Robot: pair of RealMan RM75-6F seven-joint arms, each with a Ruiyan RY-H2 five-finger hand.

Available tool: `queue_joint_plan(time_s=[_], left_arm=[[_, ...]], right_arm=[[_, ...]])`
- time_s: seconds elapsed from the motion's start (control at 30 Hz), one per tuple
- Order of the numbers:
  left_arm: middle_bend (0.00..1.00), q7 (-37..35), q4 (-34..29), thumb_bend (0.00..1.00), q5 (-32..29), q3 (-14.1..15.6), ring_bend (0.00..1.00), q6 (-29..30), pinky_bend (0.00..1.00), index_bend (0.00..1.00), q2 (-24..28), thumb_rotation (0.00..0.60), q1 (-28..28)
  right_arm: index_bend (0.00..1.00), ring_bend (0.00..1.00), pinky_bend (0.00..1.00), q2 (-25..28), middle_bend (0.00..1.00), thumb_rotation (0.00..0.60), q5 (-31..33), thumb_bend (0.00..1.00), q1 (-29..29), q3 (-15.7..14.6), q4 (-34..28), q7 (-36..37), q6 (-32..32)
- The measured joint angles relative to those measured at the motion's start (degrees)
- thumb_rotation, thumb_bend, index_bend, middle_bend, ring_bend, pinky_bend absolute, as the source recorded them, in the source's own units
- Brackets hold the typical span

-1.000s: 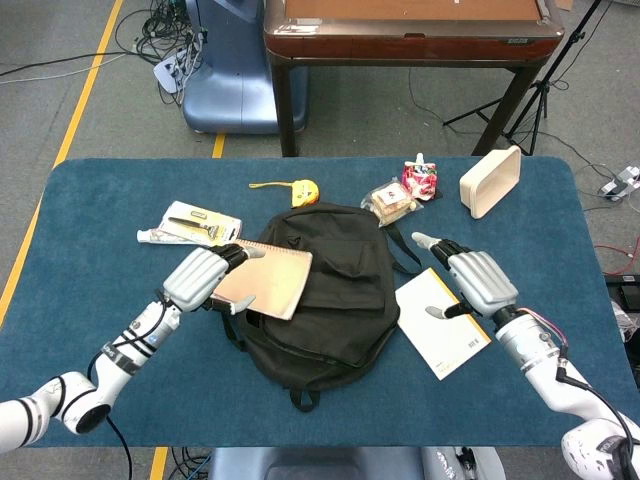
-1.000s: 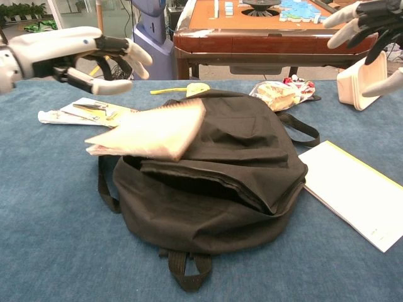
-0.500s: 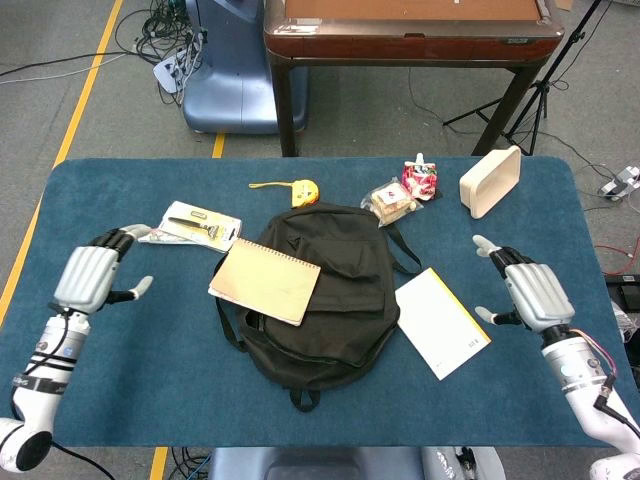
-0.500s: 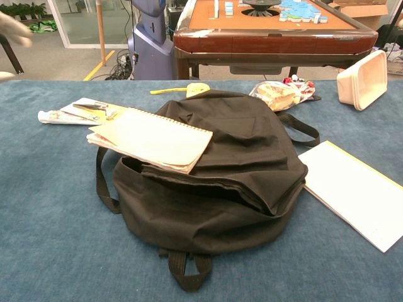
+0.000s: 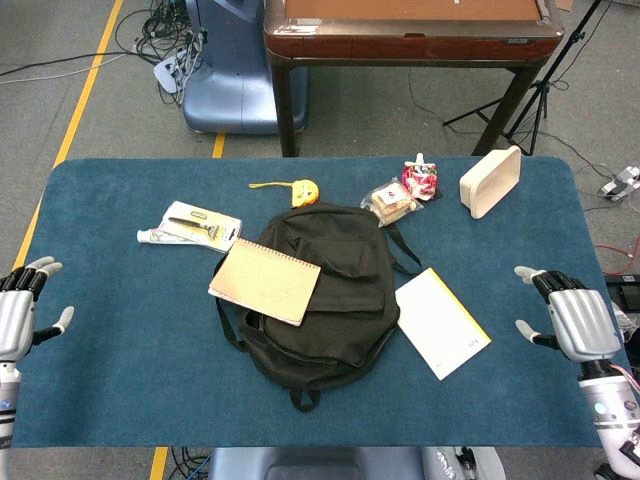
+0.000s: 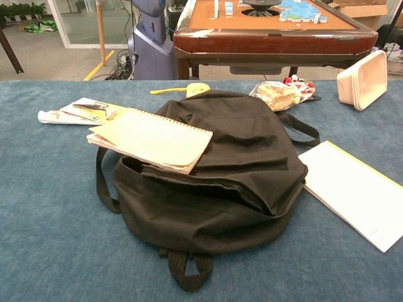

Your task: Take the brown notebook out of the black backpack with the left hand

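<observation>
The brown spiral notebook [image 5: 265, 281] [image 6: 151, 138] lies flat on the left part of the black backpack [image 5: 330, 300] [image 6: 233, 176], its left edge overhanging the bag. No hand touches it. My left hand [image 5: 18, 305] hangs at the far left table edge, fingers spread, holding nothing. At the far right edge my right hand [image 5: 572, 318] is likewise spread and empty. Neither hand appears in the chest view.
A white booklet with a yellow edge [image 5: 440, 322] lies right of the backpack. Behind the bag are a packaged tool [image 5: 195, 225], a yellow tape measure [image 5: 300, 190], snack packets [image 5: 400, 195] and a cream container [image 5: 490, 180]. A wooden table [image 5: 410, 30] stands beyond.
My left hand let go of the notebook and drew back to the far left edge. The right hand withdrew to the far right. The notebook settled flat on the backpack.
</observation>
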Motion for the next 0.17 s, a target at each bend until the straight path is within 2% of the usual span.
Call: queue_joint_plan(time_s=[0.17], left_arm=[[0.2,1.78,-2.3,0.25,1.73,1.07,0.2,2.53,0.26,0.25,-0.42,0.6,3.11]], right_arm=[[0.29,0.31,0.43,-1.68,0.36,0.6,-2.07,0.21,-2.42,-0.63,1.3,1.07,2.17]])
